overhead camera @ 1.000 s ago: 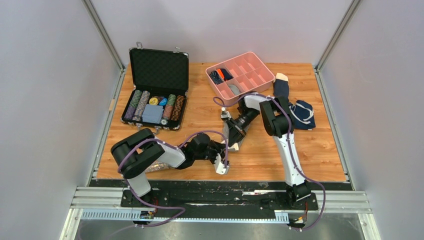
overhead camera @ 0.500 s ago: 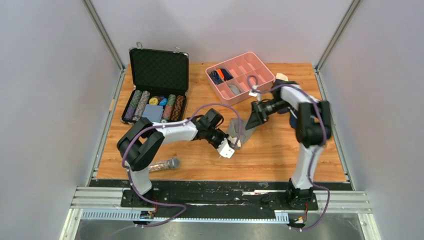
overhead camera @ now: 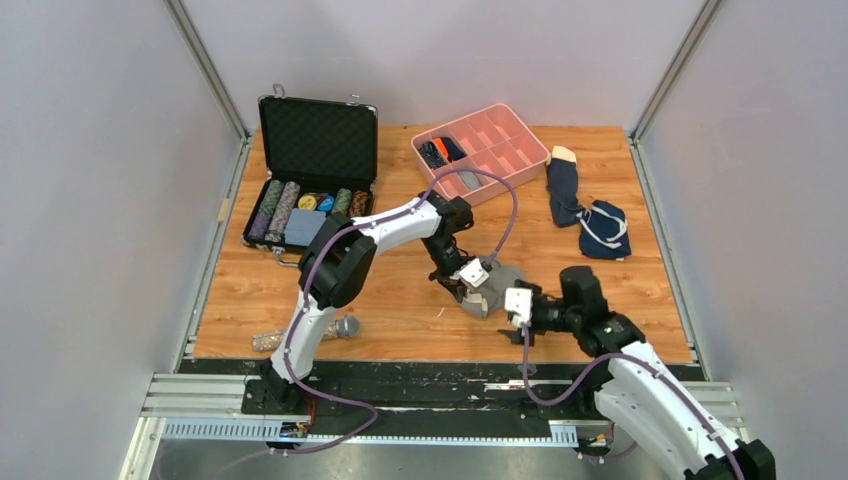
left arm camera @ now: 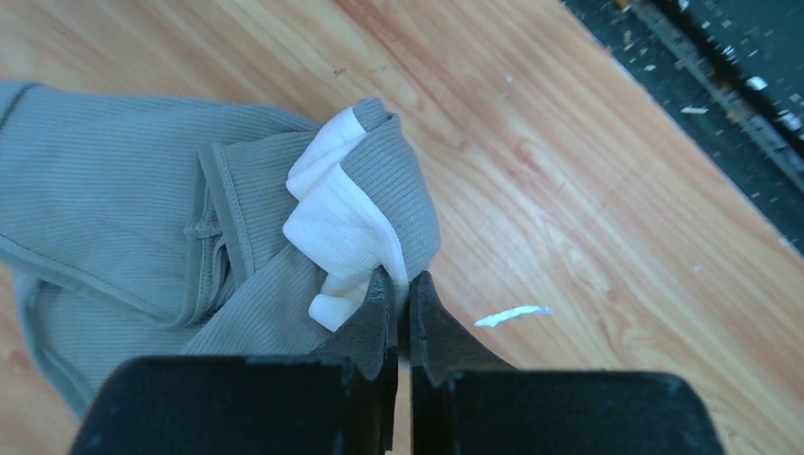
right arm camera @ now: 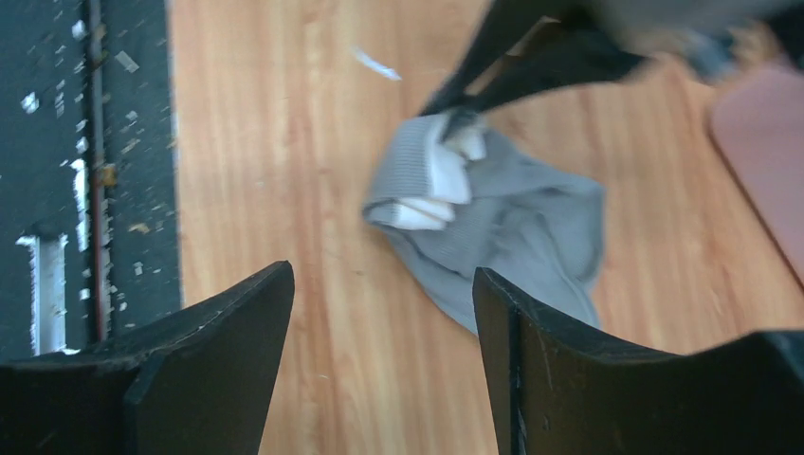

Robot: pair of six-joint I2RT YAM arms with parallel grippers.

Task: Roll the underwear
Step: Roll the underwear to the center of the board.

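The underwear (overhead camera: 505, 287) lies crumpled near the middle of the table (overhead camera: 400, 310). The left gripper (left arm camera: 398, 284) pinches its cream-banded fold, seemingly by a sliver, so it could slip and unfold. The right gripper (right arm camera: 381, 280) hangs spread, just short of the cloth.

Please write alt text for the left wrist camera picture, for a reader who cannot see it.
The left gripper, its jaws nearly closed, pinches a folded corner of the gray underwear where its cream band shows. The garment lies crumpled on the wooden table, spreading toward the left of the picture.
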